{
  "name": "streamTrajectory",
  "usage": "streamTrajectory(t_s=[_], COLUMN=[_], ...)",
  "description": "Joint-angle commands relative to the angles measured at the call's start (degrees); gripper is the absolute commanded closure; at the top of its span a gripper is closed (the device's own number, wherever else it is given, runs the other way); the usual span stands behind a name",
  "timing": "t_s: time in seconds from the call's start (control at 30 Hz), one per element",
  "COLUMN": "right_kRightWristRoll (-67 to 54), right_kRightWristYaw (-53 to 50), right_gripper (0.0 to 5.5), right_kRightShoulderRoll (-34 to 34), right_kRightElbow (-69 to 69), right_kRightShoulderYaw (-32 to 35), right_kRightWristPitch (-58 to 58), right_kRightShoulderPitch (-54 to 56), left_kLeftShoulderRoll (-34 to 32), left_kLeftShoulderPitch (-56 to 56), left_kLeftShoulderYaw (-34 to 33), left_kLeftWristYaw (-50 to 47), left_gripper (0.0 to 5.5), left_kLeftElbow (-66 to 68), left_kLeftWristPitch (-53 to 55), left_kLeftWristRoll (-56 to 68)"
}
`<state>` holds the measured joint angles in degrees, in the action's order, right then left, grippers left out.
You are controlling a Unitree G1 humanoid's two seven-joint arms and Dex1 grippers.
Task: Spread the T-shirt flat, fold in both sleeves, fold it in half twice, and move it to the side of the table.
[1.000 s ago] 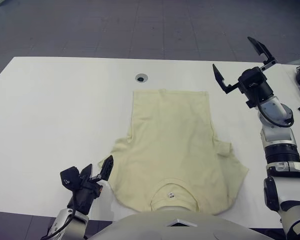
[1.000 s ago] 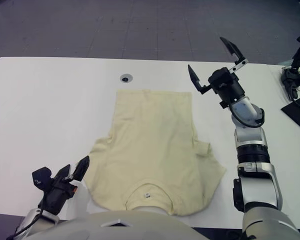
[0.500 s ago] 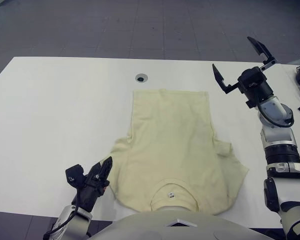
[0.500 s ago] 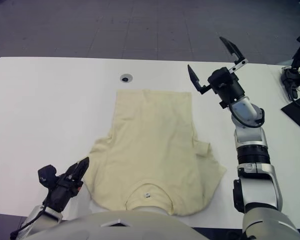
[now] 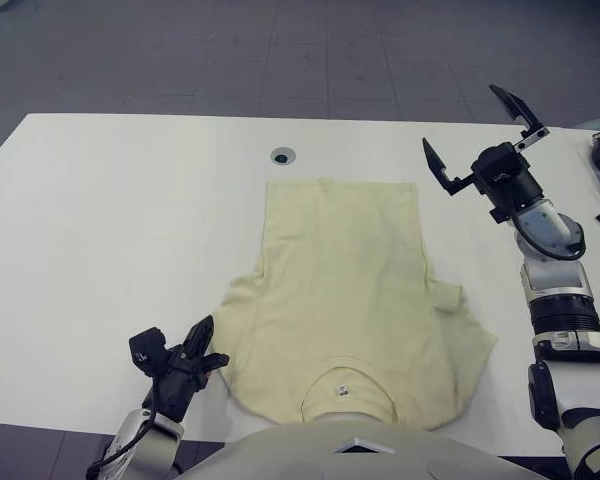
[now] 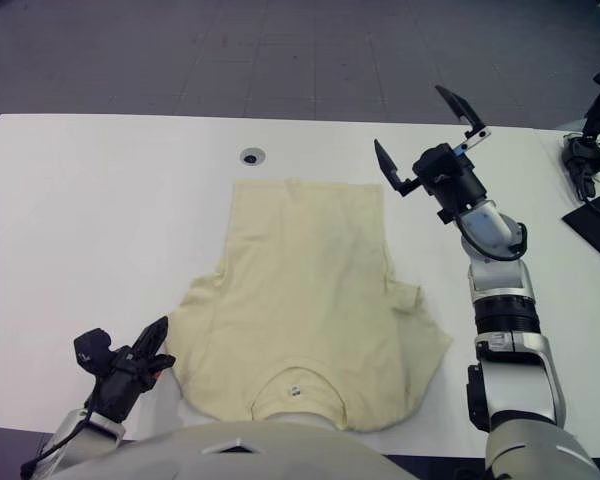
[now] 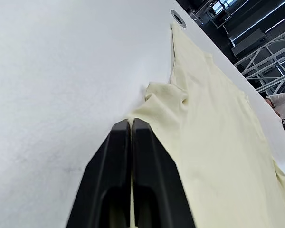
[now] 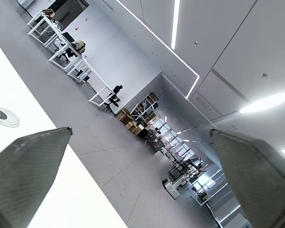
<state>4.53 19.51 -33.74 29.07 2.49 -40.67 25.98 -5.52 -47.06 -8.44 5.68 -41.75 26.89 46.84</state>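
Left gripper (image 7: 128, 122) closed at left sleeve (image 7: 164, 97) edge, hold unconfirmed; right gripper (image 5: 462, 122) wide open, empty. Sleeve to be lifted low, laid inward.

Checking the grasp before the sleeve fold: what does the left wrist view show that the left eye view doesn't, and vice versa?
Left wrist view: the left gripper, black fingers pressed together, tips at the bunched edge of the left sleeve; whether cloth is pinched is unclear. Left eye view: the whole pale yellow fabric T-shirt lying flat, collar toward the robot, and the right gripper, open, raised over the white table. Both: the gripper at that sleeve, the table and the round metal grommet beyond the hem.
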Motion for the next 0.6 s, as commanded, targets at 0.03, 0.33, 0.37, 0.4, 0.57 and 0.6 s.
streamTrajectory(t_s=[0.03, 0.33, 0.37, 0.4, 0.57, 0.6], right_kRightWristRoll=[0.3, 0.6, 0.6, 0.6, 0.6, 0.6], right_kRightWristYaw=[-0.3, -0.7, -0.7, -0.8, -1.4, -1.4], right_gripper=[0.10, 0.10, 0.10, 0.10, 0.10, 0.10], right_kRightShoulderRoll=[-0.1, 0.2, 0.2, 0.2, 0.1, 0.1], right_kRightElbow=[-0.7, -0.6, -0.6, -0.5, -0.4, -0.4], right_kRightShoulderYaw=[0.4, 0.3, 0.3, 0.4, 0.5, 0.5], right_kRightWristPitch=[0.4, 0.4, 0.4, 0.4, 0.3, 0.3], right_kRightShoulderPitch=[-0.7, -0.7, -0.7, -0.7, -0.9, -0.8], left_kLeftShoulderRoll=[-0.5, -2.0, -2.7, -3.3, -6.6, -7.5], left_kLeftShoulderPitch=[-0.1, 0.0, 0.4, 0.9, 3.5, 3.9], left_kLeftShoulderYaw=[0.6, 1.5, 2.0, 2.4, 4.1, 4.5], left_kLeftWristYaw=[1.0, 4.2, 5.2, 6.0, 12.3, 13.8], left_gripper=[5.47, 5.47, 5.47, 5.47, 5.47, 5.47], left_kLeftElbow=[-0.3, -1.0, -1.6, -1.9, -0.3, 0.2], left_kLeftWristPitch=[-1.7, -4.6, -5.5, -6.2, -10.6, -11.8], left_kLeftWristRoll=[-2.4, -6.3, -7.8, -8.9, -13.6, -14.6])
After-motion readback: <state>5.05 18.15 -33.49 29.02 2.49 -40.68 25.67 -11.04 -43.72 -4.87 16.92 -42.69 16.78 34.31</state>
